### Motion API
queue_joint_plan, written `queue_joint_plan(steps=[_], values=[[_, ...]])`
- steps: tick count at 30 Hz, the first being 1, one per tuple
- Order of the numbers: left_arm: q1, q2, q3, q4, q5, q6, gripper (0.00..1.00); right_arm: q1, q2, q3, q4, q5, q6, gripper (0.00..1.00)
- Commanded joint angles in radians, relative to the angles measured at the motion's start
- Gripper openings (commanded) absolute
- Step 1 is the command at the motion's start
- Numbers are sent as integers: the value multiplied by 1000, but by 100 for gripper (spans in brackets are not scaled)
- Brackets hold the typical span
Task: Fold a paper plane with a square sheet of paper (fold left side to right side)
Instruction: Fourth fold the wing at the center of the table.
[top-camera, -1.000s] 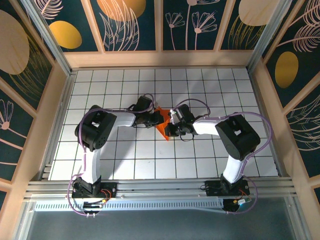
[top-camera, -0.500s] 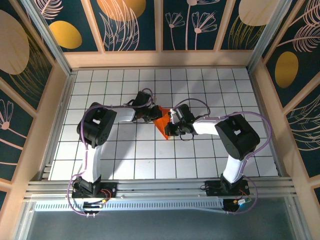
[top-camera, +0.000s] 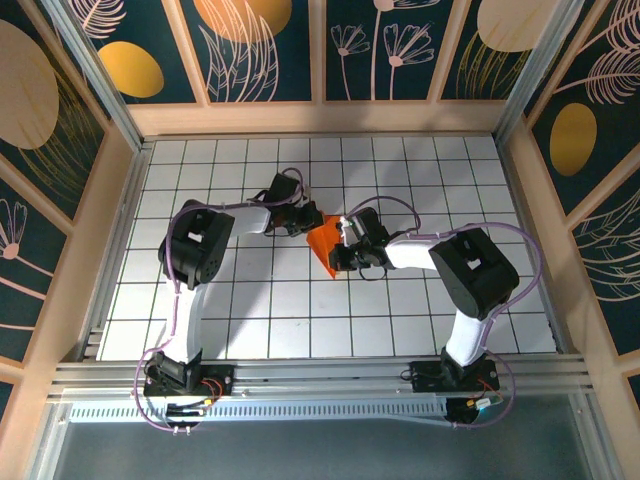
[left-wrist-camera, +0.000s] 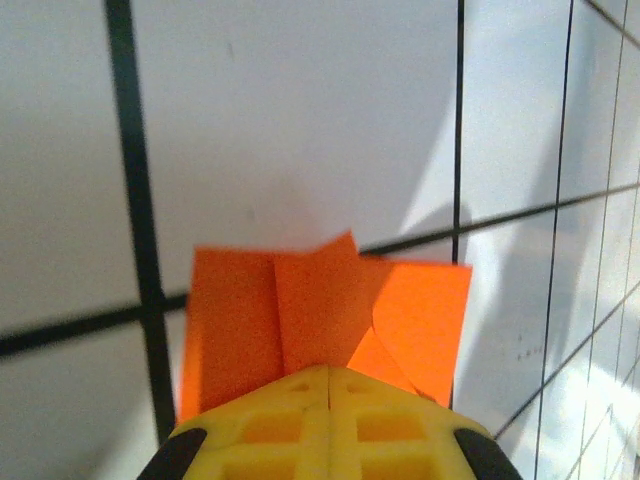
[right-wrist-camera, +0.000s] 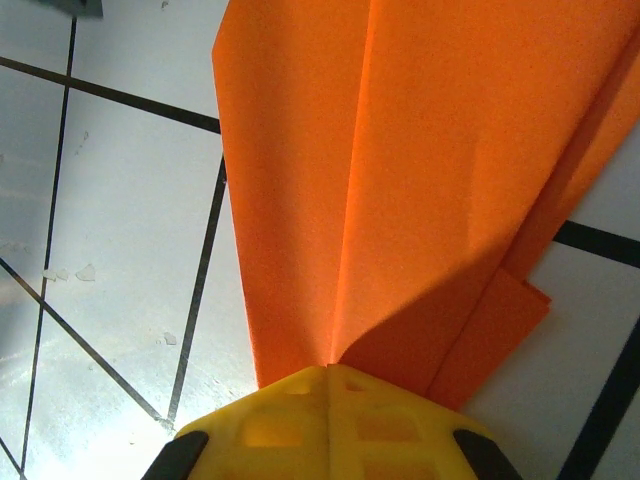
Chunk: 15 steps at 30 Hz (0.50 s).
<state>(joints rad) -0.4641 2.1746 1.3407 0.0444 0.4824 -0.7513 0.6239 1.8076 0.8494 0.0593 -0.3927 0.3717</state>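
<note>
Both arms reach in over the white grid table (top-camera: 250, 300); I take the orange paper (top-camera: 322, 243) as reference for all positions. It lies on the tiles, partly folded. Overhead it reads as a wedge, broad at its far end and narrowing to a point at its near end. The left gripper (top-camera: 303, 222) sits at the paper's far-left edge, and the right gripper (top-camera: 340, 252) sits at the paper's right side, towards the near point. So the paper lies between the two tools, with both at its margin. In the left wrist view, the left gripper (left-wrist-camera: 328, 372) is clenched: its yellow fingers (left-wrist-camera: 300, 400) meet flush along one centre seam. The paper (left-wrist-camera: 320, 305) spreads directly ahead of the tips with its closest edge hidden beneath them. I see overlapping flaps there, and a small peak standing out from the paper's far edge. In the right wrist view, the right gripper (right-wrist-camera: 330, 370) is likewise clenched, fingers (right-wrist-camera: 380, 400) closed on a single seam. Here the paper (right-wrist-camera: 400, 170) fans away from the tips, a long crease runs out from the seam, and a lower layer pokes out on the right. I cannot tell whether either pair of tips nips a layer or only bears down on top of the paper.
</note>
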Motion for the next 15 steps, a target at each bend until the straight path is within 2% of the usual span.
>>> queue_joint_plan(steps=[1,15], values=[[69,65,51,1,-178,47,0,7,110,-89,-329,106,-29,0],[104,134,160,-39,-190,52,0,6,101,-92,-331,93,-45,0]])
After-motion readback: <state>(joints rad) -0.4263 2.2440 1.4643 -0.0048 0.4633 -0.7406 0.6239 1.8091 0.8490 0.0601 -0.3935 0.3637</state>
